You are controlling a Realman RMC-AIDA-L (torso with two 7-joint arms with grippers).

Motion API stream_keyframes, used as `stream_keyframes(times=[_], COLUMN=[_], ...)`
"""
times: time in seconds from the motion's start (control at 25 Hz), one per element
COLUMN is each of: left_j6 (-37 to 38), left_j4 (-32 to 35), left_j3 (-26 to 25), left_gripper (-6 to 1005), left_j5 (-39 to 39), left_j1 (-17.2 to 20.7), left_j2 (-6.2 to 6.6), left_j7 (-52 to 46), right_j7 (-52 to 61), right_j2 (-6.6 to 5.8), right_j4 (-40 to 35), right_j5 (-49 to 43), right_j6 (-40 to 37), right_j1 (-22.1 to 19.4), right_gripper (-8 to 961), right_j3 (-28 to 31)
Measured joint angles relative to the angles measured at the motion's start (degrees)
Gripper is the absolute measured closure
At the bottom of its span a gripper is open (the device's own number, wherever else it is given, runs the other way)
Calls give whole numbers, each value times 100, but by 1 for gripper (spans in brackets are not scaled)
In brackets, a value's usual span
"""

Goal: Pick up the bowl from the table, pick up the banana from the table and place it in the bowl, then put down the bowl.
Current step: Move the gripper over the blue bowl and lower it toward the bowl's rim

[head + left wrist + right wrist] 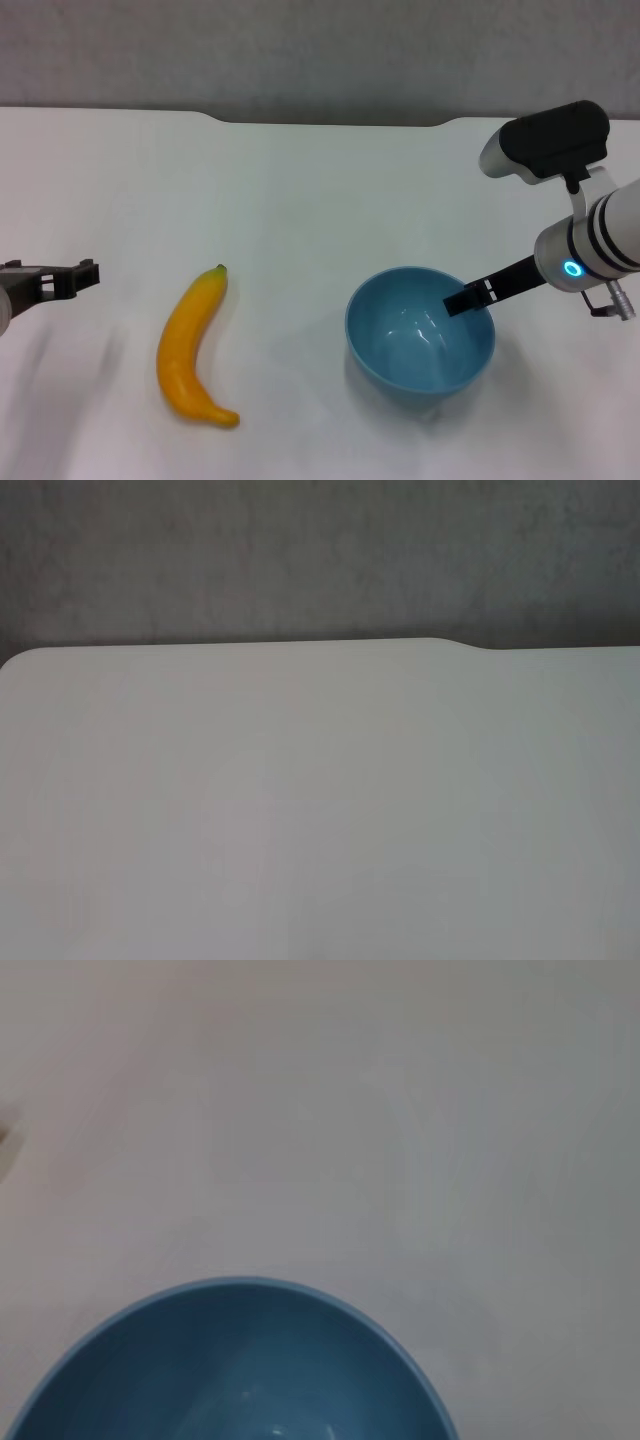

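The light-blue bowl point(420, 335) sits right of centre on the white table point(300, 180). My right gripper point(468, 297) comes in from the right, and its black tip reaches over the bowl's right rim into the inside. The right wrist view shows the bowl's rim and glossy inside point(230, 1360) just below the camera. The yellow-orange banana point(190, 350) lies on the table left of the bowl, with its dark stem tip pointing away from me. My left gripper point(60, 280) hovers at the far left, apart from the banana.
The table's far edge has a shallow notch point(330, 120) with a grey wall behind it. The left wrist view shows only bare tabletop point(300, 800) and that wall.
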Motion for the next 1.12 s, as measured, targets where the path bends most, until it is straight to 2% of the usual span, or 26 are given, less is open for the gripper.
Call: stream_keyframes(times=[0.44, 1.12], left_j6=[-74, -156], left_j4=[72, 73], left_j3=[38, 99], left_gripper=[108, 109], left_j5=[1, 5], left_j1=[-27, -40], left_j2=[-1, -9], left_j7=[-2, -10], right_j7=[-20, -10], right_j2=[38, 44], right_j4=[-427, -890], right_j5=[79, 362], right_j6=[-390, -774], right_j1=[33, 279], right_gripper=[138, 233], right_j3=[-98, -653])
